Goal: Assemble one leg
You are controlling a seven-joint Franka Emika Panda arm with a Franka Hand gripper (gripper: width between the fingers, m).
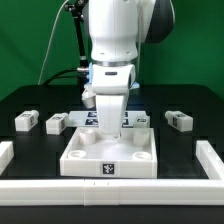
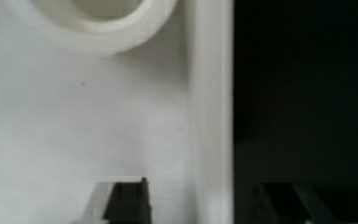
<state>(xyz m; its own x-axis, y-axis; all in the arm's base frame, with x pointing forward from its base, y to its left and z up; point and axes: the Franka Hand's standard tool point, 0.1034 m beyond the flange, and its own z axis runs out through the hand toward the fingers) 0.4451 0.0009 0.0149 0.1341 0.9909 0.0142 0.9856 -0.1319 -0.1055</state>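
The leg [image 1: 57, 123], a small chunky white plastic block with a black-and-white marker tag, lay on the black table [image 1: 30, 100] just beside the far corner of the large white square tray-like piece [image 1: 80, 158], on the exterior view's left, with nothing touching it. Similar blocks lay farther out: one at that view's left [image 1: 25, 121] and one at its right [image 1: 178, 120], both well apart from the arm.

The white robot arm [image 1: 112, 40] reached straight down over the tray's far edge, with the gripper [image 1: 108, 128] low against it. In the wrist view the gripper [image 2: 202, 200] was wide apart, its dark fingers [image 2: 123, 205] standing on either side of the tray's [image 2: 69, 110] straight edge (one over the white surface, the other over the dark table). A sliver of surface showed beside each finger, so it held nothing. A round corner hole [image 2: 96, 12] showed ahead of the fingers.

A white raised border [image 1: 210, 158] ran along the table's sides.
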